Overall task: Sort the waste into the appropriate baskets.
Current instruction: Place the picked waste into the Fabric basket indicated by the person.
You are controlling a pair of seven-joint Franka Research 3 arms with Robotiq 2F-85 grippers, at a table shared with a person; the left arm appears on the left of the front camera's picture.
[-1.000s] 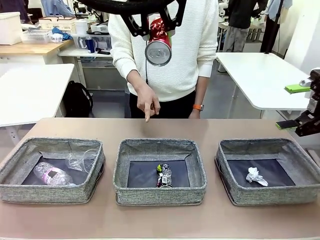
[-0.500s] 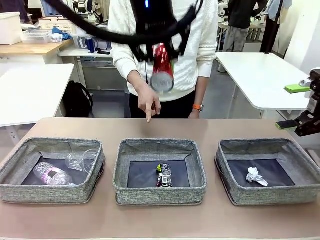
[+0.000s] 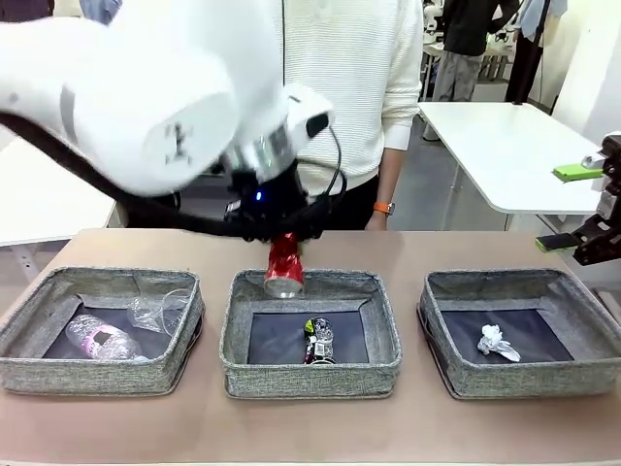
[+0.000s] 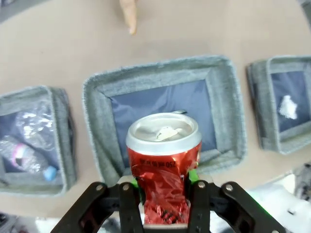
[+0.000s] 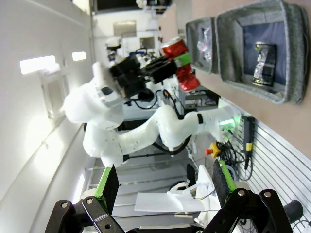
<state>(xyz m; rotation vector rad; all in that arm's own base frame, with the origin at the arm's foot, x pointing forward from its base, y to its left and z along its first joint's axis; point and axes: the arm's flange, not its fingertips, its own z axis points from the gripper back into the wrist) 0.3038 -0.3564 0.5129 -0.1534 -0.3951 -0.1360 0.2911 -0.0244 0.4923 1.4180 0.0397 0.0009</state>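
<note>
My left gripper point(image 3: 283, 243) is shut on a dented red drink can point(image 3: 284, 266) and holds it just above the far wall of the middle basket point(image 3: 309, 370). In the left wrist view the can point(image 4: 164, 162) sits between the fingers point(image 4: 127, 194), lid toward the basket point(image 4: 97, 104) below. A dark can point(image 3: 316, 342) lies in that basket. The left basket point(image 3: 58, 377) holds a clear bottle point(image 3: 101, 340) and a clear cup point(image 3: 155, 311). A white paper wad point(image 3: 497, 342) lies in the right basket point(image 3: 524, 381). My right gripper point(image 3: 568, 207) stands open off the table's right edge, nothing in it point(image 5: 165, 187).
A person in a white sweater point(image 3: 359, 87) stands at the far side of the table, with a fingertip point(image 4: 129, 17) on the tabletop beyond the middle basket. White tables point(image 3: 505, 146) stand behind. Bare tabletop point(image 3: 310, 427) runs in front of the baskets.
My left arm has come down from high up with the red can to just above the middle basket. It now hides the person's pointing hand. The right gripper has not moved.
</note>
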